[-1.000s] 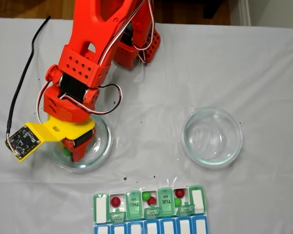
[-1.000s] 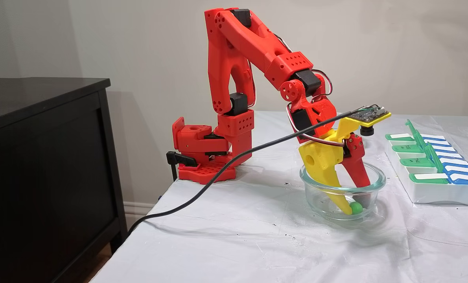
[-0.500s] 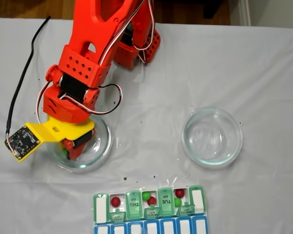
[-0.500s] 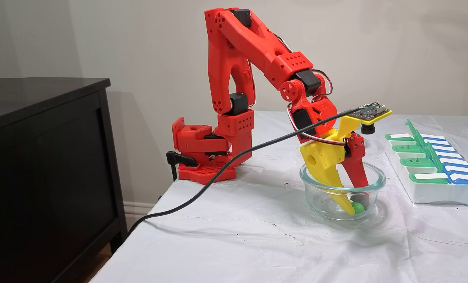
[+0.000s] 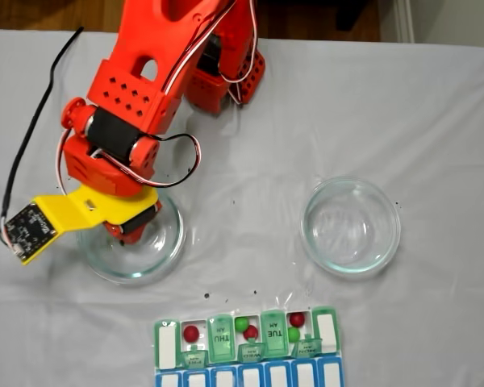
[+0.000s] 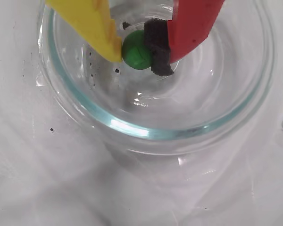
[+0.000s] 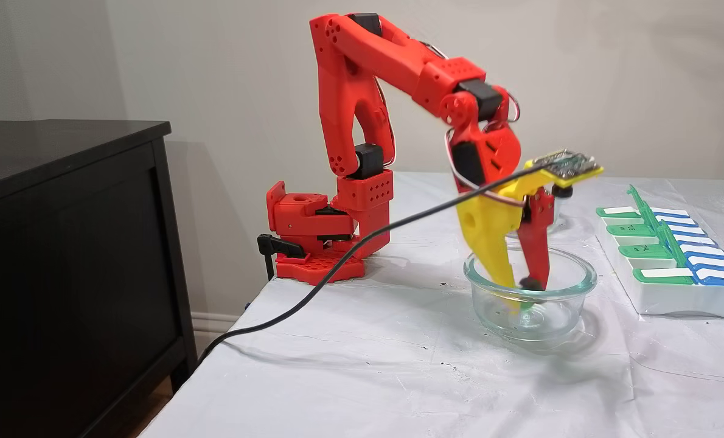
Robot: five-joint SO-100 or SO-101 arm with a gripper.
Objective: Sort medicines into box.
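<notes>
I'm pinching a green ball (image 6: pixel 137 49) right now, my gripper (image 6: pixel 137 51) closing on it from both sides: the yellow finger (image 6: pixel 92 23) is pressing its left side in the wrist view and the black pad on my red finger (image 6: pixel 191 23) is pressing its right. My fingertips are hanging inside the glass dish (image 6: pixel 132 127), with the ball sitting above the dish floor, below the rim in the side fixed view, where the green is just peeking out by my fingertips (image 7: pixel 523 286).

In the top-down fixed view my gripper (image 5: pixel 123 238) is reaching into the left dish (image 5: pixel 165 250), while the other glass dish (image 5: pixel 351 227) is standing well apart to the right. The pill box (image 5: pixel 248 347) is lying at the bottom edge on the white cloth (image 5: pixel 323 121). In its open green-lidded row I'm seeing a red ball (image 5: pixel 191 333) at the left, a green one (image 5: pixel 241 324) touching a red one (image 5: pixel 251 332) in the middle, and a red one (image 5: pixel 297 320) just above a green one (image 5: pixel 294 334) at the right.
</notes>
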